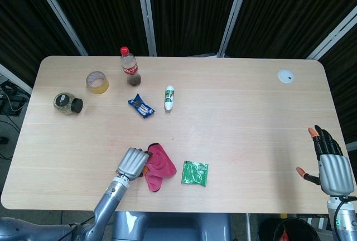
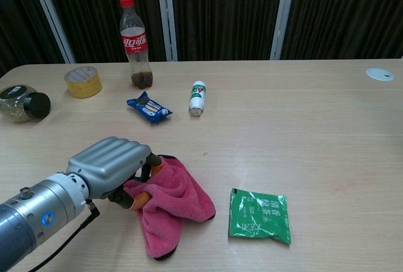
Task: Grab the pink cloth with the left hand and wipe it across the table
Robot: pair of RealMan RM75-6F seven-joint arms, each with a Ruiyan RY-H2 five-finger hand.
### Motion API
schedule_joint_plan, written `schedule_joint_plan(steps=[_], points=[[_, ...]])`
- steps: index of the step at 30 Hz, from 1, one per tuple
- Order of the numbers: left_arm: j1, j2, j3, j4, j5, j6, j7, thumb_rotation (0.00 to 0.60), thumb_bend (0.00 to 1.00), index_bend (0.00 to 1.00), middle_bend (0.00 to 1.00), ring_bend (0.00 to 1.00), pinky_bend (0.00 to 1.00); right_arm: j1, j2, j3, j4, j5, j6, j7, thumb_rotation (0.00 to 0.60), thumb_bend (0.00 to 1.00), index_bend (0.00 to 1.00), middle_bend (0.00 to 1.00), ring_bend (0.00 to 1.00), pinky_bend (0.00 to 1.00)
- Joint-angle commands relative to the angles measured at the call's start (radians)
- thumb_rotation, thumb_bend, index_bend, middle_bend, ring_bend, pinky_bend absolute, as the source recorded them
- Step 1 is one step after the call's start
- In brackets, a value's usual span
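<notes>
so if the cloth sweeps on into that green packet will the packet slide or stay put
Probably slide. The green packet lies flat on the smooth table and looks thin and light, so little should hold it. It may also turn rather than move straight, since the pink cloth is soft and bunched, trailing from the left hand, and would likely meet one edge first.

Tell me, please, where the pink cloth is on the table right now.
The pink cloth lies near the table's front edge, gripped by the left hand, just left of the green packet.
</notes>
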Motion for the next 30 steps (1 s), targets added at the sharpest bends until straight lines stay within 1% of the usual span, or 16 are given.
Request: schedule_joint_plan(steps=[1, 6, 8, 12, 24, 30], points=[[-0.006, -0.028, 0.003, 0.026, -0.002, 0.001, 0.02, 0.6, 0.6, 0.84, 0.62, 0.52, 0.59, -0.001, 0.001, 0.001, -0.003, 0.003, -0.003, 0.006, 0.6, 0.0, 0.01, 0.0, 0.0, 0.15], [-0.018, -0.025, -0.031, 0.069, -0.025, -0.001, 0.032, 0.6, 0.6, 0.84, 0.62, 0.52, 0.59, 0.0, 0.005, -0.001, -0.004, -0.003, -0.007, 0.007, 0.6, 0.0, 0.01, 0.0, 0.0, 0.15], [-0.021, -0.01, -0.056, 0.097, -0.047, -0.002, 0.032, 0.6, 0.6, 0.84, 0.62, 0.52, 0.59, 0.001, 0.007, -0.004, -0.001, -0.008, -0.011, 0.006, 0.6, 0.0, 0.01, 0.0, 0.0, 0.15], [-0.02, 0.027, -0.077, 0.128, -0.072, -0.004, 0.024, 0.6, 0.6, 0.84, 0.62, 0.52, 0.59, 0.002, 0.01, -0.005, -0.002, -0.007, -0.015, 0.01, 0.6, 0.0, 0.01, 0.0, 0.0, 0.15], [0.022, 0.157, -0.107, 0.203, -0.153, -0.019, -0.041, 0.6, 0.6, 0.84, 0.62, 0.52, 0.59, 0.004, 0.01, -0.007, -0.008, -0.009, -0.022, -0.007, 0.6, 0.0, 0.02, 0.0, 0.0, 0.15], [0.025, 0.185, -0.117, 0.201, -0.159, -0.022, -0.069, 0.6, 0.61, 0.84, 0.62, 0.52, 0.59, 0.005, 0.008, -0.007, -0.007, -0.011, -0.023, -0.009, 0.6, 0.0, 0.02, 0.0, 0.0, 0.15]])
